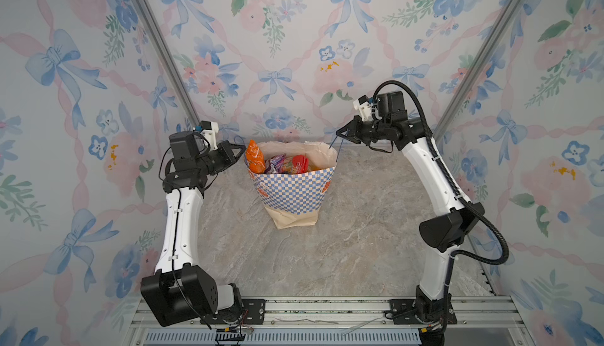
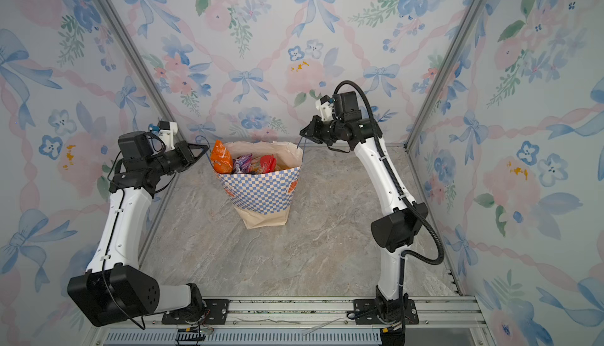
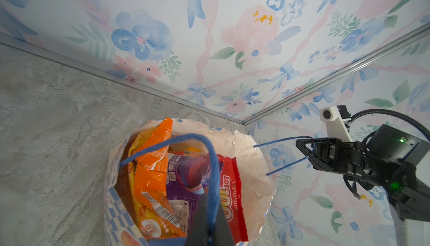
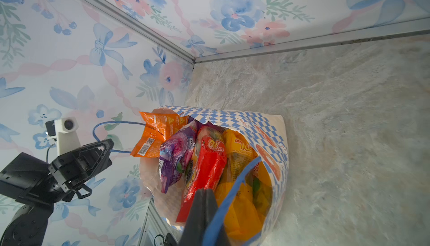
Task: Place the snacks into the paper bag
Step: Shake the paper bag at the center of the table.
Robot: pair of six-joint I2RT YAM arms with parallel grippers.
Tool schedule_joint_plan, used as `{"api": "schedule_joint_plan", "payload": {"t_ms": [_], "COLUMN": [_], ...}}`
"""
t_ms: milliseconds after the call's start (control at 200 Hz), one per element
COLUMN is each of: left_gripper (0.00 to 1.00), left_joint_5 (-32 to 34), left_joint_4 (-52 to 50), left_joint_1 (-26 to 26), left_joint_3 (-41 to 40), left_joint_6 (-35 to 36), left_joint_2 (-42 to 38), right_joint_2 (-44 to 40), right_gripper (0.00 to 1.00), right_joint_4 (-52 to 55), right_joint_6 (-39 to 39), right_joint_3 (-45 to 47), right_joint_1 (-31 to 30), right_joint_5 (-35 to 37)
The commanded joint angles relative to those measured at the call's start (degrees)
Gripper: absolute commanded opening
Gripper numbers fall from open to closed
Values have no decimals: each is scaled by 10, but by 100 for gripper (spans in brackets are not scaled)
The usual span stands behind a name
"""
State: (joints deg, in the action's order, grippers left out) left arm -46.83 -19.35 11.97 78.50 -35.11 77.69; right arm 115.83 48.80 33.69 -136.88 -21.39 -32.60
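Note:
The blue-and-white checkered paper bag (image 1: 291, 194) (image 2: 258, 194) stands upright near the back wall, its mouth pulled wide. Snacks fill it: an orange pouch (image 1: 255, 156) pokes above the rim, with a purple pack (image 4: 174, 156), a red pack (image 4: 209, 161) and a yellow pack (image 4: 239, 154) beside it. My left gripper (image 1: 243, 148) (image 3: 209, 200) is shut on the bag's left blue cord handle (image 3: 215, 163). On the opposite side, my right gripper (image 1: 338, 133) (image 4: 206, 191) is shut on the other blue cord handle (image 4: 235, 186), which is stretched taut.
The marble tabletop (image 1: 327, 256) stretches in front of the bag. Floral wallpapered walls close in the back (image 1: 294, 66) and both sides. A metal rail (image 1: 327, 308) with both arm bases runs along the front edge.

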Motion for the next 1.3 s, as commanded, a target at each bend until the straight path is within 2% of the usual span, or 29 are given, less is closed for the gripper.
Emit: {"api": "schedule_joint_plan", "payload": {"t_ms": [0, 115, 215, 355, 576, 676, 816, 871, 961, 1071, 1161, 1221, 1296], "left_gripper": [0, 0, 0, 0, 0, 0, 0, 0, 0, 0, 0, 0, 0], "left_joint_5": [-34, -39, -56, -44, -60, -61, -53, -66, -57, -15, -5, -1, 4], "left_joint_4": [112, 182, 252, 252, 235, 234, 234, 235, 234, 197, 196, 198, 199], "left_joint_1": [-37, -84, -116, -151, -159, -183, -204, -206, -226, -226, -223, -227, -230], "left_joint_3": [41, 50, 79, 114, 161, 149, 83, 95, 120, 91, 34, 13, 33], "left_joint_6": [-50, -103, -154, -144, -137, -124, -112, -131, -110, -69, -71, -74, -72], "left_joint_2": [8, 36, 67, 78, 76, 56, 54, 70, 63, 43, 53, 61, 64], "right_joint_2": [20, 52, 52, 31, 11, 10, 23, 35, 26, -29, -43, -25, 11], "right_gripper": [0, 0, 0, 0, 0, 0, 0, 0, 0, 0, 0, 0, 0], "right_joint_4": [-45, -65, -93, -121, -203, -219, -197, -186, -179, -177, -151, -97, -34], "right_joint_6": [33, 69, 83, 67, 95, 102, 92, 101, 92, 50, 25, -4, -31], "right_joint_3": [-89, -146, -146, -120, -106, -109, -117, -146, -170, -73, -6, -28, -114], "right_joint_1": [-13, -30, -43, -62, -64, -64, -59, -57, -65, -73, -72, -72, -79], "right_joint_5": [-38, -58, -68, -82, -112, -108, -96, -103, -110, -81, -58, -42, -42]}}
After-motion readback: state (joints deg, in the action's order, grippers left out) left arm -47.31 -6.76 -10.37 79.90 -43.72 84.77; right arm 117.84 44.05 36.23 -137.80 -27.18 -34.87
